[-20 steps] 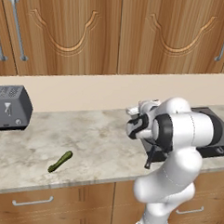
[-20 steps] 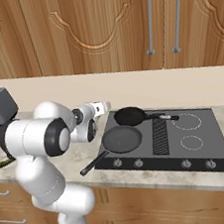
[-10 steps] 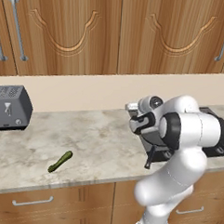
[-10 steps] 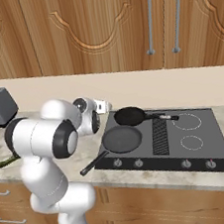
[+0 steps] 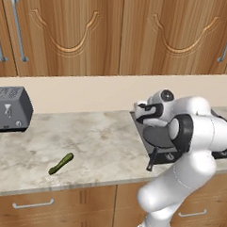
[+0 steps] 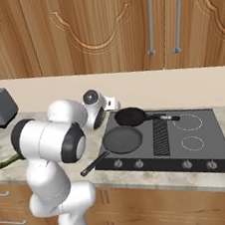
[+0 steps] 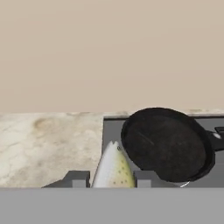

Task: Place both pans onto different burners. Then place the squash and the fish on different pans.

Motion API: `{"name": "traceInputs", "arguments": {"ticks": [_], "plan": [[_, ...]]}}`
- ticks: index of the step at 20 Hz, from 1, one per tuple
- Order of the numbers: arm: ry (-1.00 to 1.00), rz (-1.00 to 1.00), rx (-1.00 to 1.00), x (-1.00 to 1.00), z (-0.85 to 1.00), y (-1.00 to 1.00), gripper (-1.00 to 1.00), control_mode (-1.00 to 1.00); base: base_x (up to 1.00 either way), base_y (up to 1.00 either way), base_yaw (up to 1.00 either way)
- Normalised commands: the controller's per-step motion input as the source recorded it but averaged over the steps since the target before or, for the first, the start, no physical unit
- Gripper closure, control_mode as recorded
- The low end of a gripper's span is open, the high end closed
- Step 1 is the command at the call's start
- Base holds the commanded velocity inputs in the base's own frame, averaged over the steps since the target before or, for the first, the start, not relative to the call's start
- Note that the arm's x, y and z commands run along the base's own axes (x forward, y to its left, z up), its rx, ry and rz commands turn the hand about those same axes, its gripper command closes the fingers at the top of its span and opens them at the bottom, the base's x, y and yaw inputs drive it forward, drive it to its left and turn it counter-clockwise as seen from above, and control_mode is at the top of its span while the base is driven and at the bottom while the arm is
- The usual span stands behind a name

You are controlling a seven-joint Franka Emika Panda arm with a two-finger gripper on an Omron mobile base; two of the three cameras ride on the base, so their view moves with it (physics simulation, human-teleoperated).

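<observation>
- The fish (image 7: 113, 168) was found clamped between the fingertips (image 7: 78, 179) of the gripper (image 7: 111, 180), carried above the cooktop's (image 6: 209, 144) left edge, beside the rear pan (image 7: 165, 142).
- It was judged light, slippery and fairly stiff; the mid-body hold seemed suitable.
- Its long axis ran along the fingers, the free end pointing away from the hand.

arm folded forward, end effector (image 7: 108, 179) clamped on fish (image 7: 113, 169)

pans (image 6: 123, 139) on cooktop (image 6: 199, 149) — squash (image 5: 61, 163) left
</observation>
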Motion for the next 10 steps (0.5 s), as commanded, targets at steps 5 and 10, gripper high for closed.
{"name": "traceInputs", "arguments": {"ticks": [5, 10], "plan": [[0.0, 0.01, -0.07, 0.15, 0.0, -0.17, 1.0, -1.0, 0.0, 0.0, 0.0], [0.03, 0.06, -0.12, 0.21, -0.02, -0.11, 1.0, -1.0, 0.0, 0.0, 0.0]]}}
